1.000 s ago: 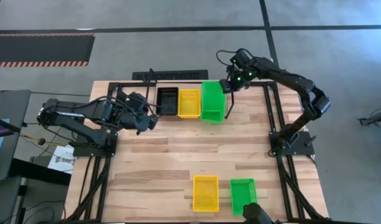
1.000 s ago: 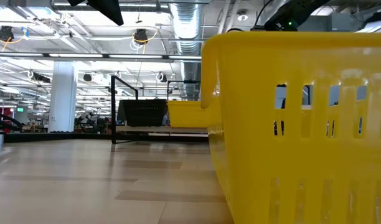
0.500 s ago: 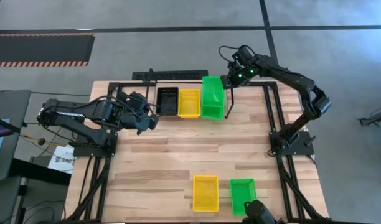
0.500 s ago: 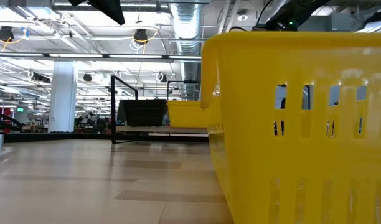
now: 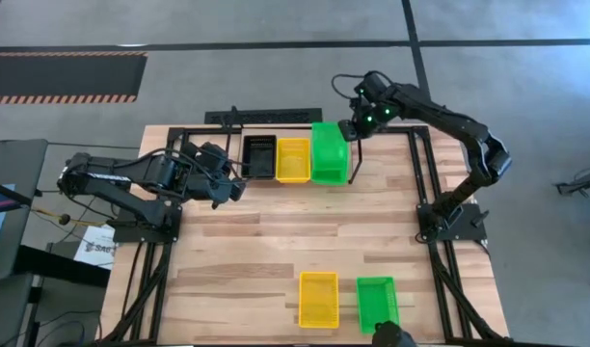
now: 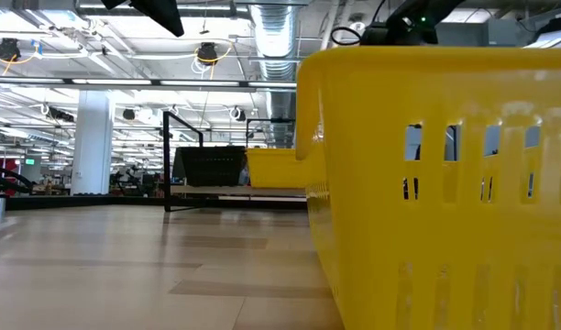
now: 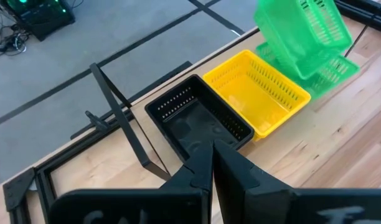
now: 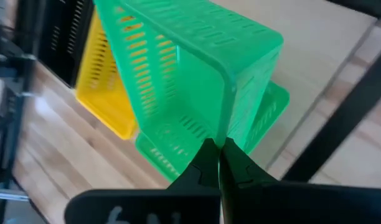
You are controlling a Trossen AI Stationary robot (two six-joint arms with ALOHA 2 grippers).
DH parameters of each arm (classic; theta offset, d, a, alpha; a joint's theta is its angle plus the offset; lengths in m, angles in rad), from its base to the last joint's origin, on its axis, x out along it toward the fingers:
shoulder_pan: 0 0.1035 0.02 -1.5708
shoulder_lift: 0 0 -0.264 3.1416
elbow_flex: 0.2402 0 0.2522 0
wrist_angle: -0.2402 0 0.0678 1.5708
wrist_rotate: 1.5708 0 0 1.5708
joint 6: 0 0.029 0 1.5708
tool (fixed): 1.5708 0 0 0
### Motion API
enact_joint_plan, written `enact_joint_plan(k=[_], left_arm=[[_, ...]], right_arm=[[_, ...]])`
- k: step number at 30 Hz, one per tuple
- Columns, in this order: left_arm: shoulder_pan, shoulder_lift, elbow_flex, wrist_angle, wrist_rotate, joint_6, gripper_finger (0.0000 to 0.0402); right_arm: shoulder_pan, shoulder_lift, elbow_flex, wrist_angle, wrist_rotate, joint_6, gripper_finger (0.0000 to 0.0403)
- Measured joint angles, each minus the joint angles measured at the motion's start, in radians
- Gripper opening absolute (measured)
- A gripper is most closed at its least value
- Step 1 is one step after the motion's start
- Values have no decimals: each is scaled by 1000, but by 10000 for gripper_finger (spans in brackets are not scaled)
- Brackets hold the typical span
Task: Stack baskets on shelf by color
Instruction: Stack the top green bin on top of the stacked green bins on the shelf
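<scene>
**Green basket tilts over its twin as colour rows take shape on the shelf**

At the far edge of the desk [image 5: 276,246], the right gripper [image 5: 354,134] pinches the rim of a green basket [image 5: 331,152] between fingers drawn tight together, carrying it canted over a second green basket [image 8: 265,118] that already sits on the shelf [image 5: 227,183]. The tilt looks deliberate: coming in at an angle, the lifted basket's lower edge should find the mouth of the one beneath before it drops in to nest. The right wrist view shows the grip at the rim's corner, which leaves the basket's body free to swing down.

Beside the green pair stand a yellow basket [image 5: 293,159] and then a black basket [image 5: 259,156], side by side in a row, each apparently marking the spot where its colour will stack. The left gripper [image 5: 233,187] waits at the shelf's left end, near the black basket, its fingers closed on nothing.

Two more wait at the near edge of the desk, well apart from the shelf: another yellow basket [image 5: 317,298] and another green basket [image 5: 376,301]. By that count the sorting appears to be well short of done.
</scene>
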Motion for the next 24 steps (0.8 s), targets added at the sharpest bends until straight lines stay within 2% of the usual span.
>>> enact_joint_plan(k=[14,24], left_arm=[[0,0,0,0,0,28,0],[0,0,0,0,0,13,0]], right_arm=[[7,0,0,-26,52,6,0],[-17,-4,0,4,35,-1,0]])
